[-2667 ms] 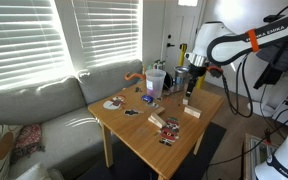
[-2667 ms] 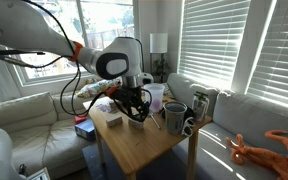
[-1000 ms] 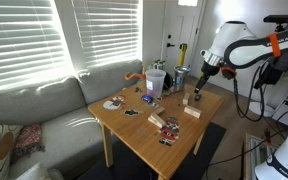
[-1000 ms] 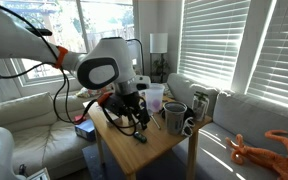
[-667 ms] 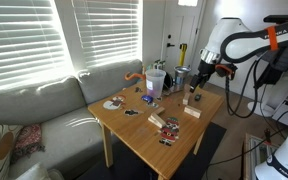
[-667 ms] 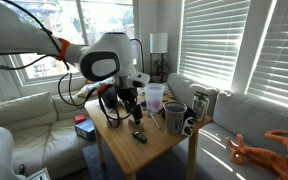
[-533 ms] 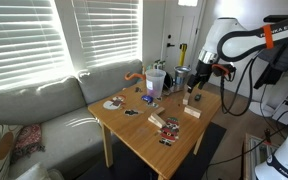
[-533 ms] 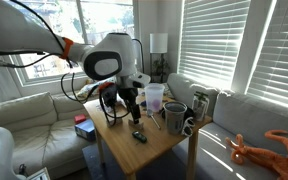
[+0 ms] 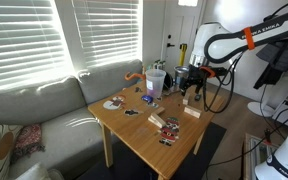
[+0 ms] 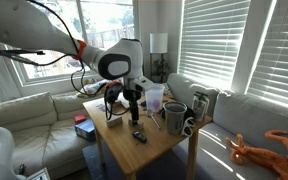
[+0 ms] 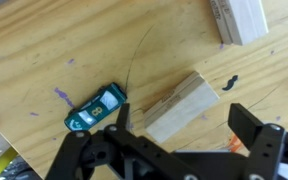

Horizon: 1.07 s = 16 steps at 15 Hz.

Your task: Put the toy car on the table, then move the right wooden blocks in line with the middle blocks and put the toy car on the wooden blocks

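**Hand is hanging open over the tabletop, toy car is sitting just off to one side**

So the hand [image 11: 184, 125] is hovering with its jaws spread wide and nothing in them. In the wrist view the two dark fingers [image 11: 246, 120] are coming in from the bottom edge. What's lying under the gap between them is a pale wooden block [image 11: 181, 105], resting flat and at an angle on the tabletop [image 11: 44, 50].

The toy car [image 11: 96, 107] is looking dark teal from up here. It's sitting on the bare wood just beside that block, outside the jaws and toward the left edge of the picture, right past the fingertip on that side. It's angled roughly the same way as the block and isn't touching the hand at all.

A second pale block [image 11: 239, 18] is poking in at the top right corner, well apart from the car.

In an exterior view the hand [image 10: 136, 113] is pointing straight down, and the car [image 10: 137, 133] is showing as a tiny dark speck on the tabletop [image 10: 144, 158] just below it. A dark mug [image 10: 174, 118] is standing nearby.
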### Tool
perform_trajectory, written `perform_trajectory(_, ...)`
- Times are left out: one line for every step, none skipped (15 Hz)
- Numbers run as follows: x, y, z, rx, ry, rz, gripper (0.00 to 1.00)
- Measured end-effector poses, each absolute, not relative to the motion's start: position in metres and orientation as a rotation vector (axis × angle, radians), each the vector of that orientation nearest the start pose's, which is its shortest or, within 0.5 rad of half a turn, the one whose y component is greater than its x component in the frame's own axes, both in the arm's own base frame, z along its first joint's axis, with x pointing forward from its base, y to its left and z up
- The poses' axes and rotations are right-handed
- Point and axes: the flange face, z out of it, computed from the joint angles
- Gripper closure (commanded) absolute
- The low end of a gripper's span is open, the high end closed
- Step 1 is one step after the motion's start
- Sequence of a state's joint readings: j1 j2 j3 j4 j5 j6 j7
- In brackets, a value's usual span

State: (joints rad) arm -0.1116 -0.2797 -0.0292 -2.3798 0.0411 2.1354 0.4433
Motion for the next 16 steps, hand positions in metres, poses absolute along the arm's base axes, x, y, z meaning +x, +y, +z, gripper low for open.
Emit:
perform_trajectory(0.456,-0.063,0.430,-2.947,0.945,-0.034,0.00)
perform_trajectory(0.459,-0.063,0.428,-2.941,0.967,-0.025,0.01)
perform_trajectory(0.461,-0.063,0.426,-2.936,0.985,-0.017,0.02)
perform_trajectory(0.464,-0.063,0.423,-2.931,1.005,-0.010,0.04)
perform_trajectory(0.466,-0.064,0.421,-2.924,1.024,-0.001,0.14)
perform_trajectory(0.468,-0.064,0.418,-2.916,1.041,0.007,0.21)
perform_trajectory(0.470,-0.064,0.416,-2.907,1.055,0.015,0.35)
perform_trajectory(0.471,-0.064,0.415,-2.896,1.069,0.023,0.44)
perform_trajectory(0.473,-0.063,0.413,-2.885,1.082,0.030,0.52)
perform_trajectory(0.475,-0.063,0.411,-2.876,1.094,0.037,0.58)
perform_trajectory(0.476,-0.063,0.410,-2.870,1.105,0.042,0.66)
perform_trajectory(0.477,-0.063,0.409,-2.866,1.115,0.045,0.72)
perform_trajectory(0.478,-0.063,0.409,-2.863,1.124,0.047,0.80)
perform_trajectory(0.478,-0.064,0.408,-2.860,1.132,0.049,0.87)
perform_trajectory(0.479,-0.064,0.408,-2.857,1.140,0.050,0.92)
perform_trajectory(0.479,-0.064,0.408,-2.854,1.146,0.049,0.92)
